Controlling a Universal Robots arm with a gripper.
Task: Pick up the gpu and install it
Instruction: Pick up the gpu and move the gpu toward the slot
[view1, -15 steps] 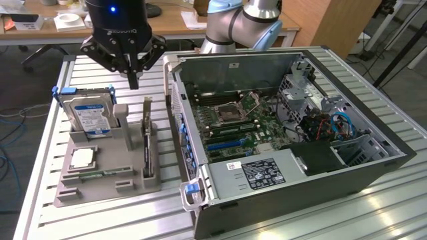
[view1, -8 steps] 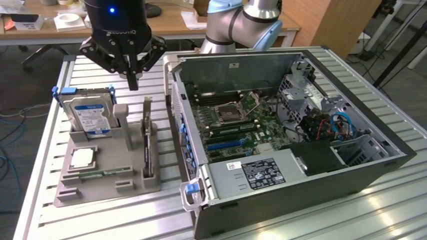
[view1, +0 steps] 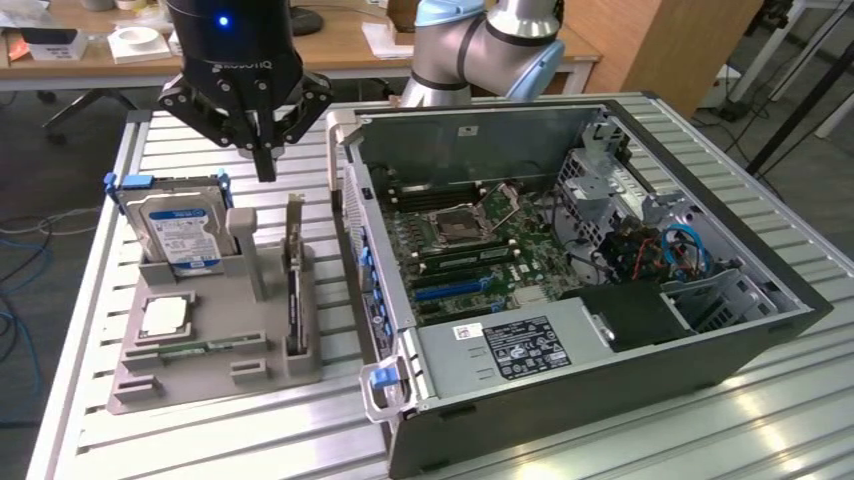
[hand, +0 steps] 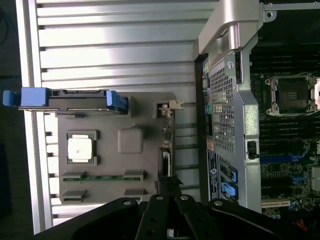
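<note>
The glossy black robot gripper (view1: 267, 165) carries 1 small blue light, and the robot arm (view1: 467, 50) behind it is silver-grey with pale blue joint caps. The ribbed aluminium slat table (view1: 240, 432) is silver, striped by darker grooves. On the matt grey plastic parts holder (view1: 200, 372), the silver hard drive (view1: 180, 235) wears a blue-and-white label and a bright blue bracket (view1: 167, 183). The thin flat black gpu card (view1: 294, 300) has a pale metallic end, the square processor chip (view1: 163, 317) is silver, and the narrow memory stick (view1: 200, 349) is green. The open computer case (view1: 601, 400) is dark grey outside and pale grey inside (its motherboard (view1: 467, 240) is dark, with blue slots and blue cables (view1: 681, 245)).
</note>
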